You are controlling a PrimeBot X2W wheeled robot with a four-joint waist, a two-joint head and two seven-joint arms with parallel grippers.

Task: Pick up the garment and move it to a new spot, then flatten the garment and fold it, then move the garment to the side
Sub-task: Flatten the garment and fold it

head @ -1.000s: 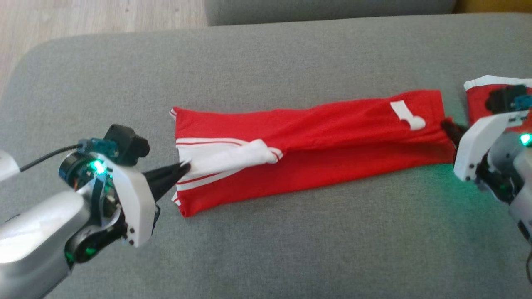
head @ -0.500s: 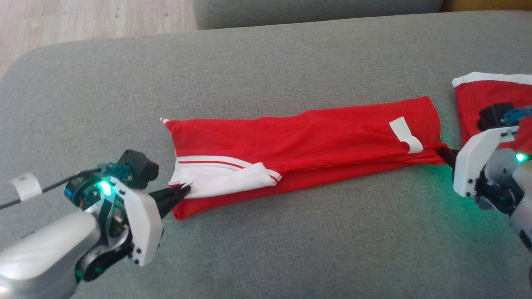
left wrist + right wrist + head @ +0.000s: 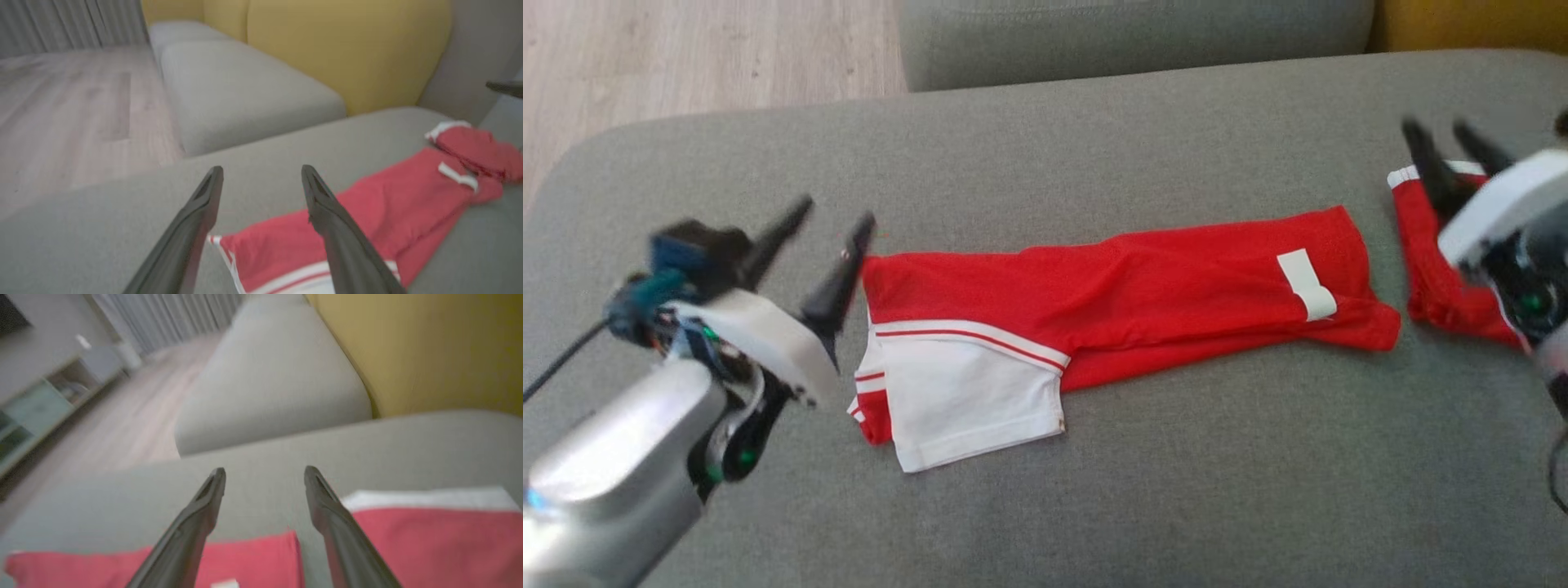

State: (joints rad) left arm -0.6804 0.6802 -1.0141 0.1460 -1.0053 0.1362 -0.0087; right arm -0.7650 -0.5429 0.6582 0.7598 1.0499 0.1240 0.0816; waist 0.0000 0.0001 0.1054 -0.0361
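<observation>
The garment [image 3: 1143, 294] is red with white panels and stripes, folded into a long band across the grey sofa cushion [image 3: 1094, 490]. A white panel [image 3: 968, 404] lies at its left end, a white tab [image 3: 1305, 284] near its right end. My left gripper [image 3: 837, 220] hangs open just left of the garment's left edge, lifted off it, nothing between its fingers. In the left wrist view the garment [image 3: 388, 208] stretches away to the right. My right gripper [image 3: 1445, 135] is open above a second red piece [image 3: 1429, 269] with a white hem [image 3: 425, 498], and holds nothing.
The sofa's far section [image 3: 1127, 33] and a yellow backrest [image 3: 347, 53] stand behind the cushion. Wooden floor [image 3: 686, 49] lies beyond the cushion's rounded left edge. A low shelf unit [image 3: 36, 412] stands across the room in the right wrist view.
Both grippers let go of the garment's ends, opened and lifted away. The garment dropped flat, and its white panel now lies spread at the left end.
</observation>
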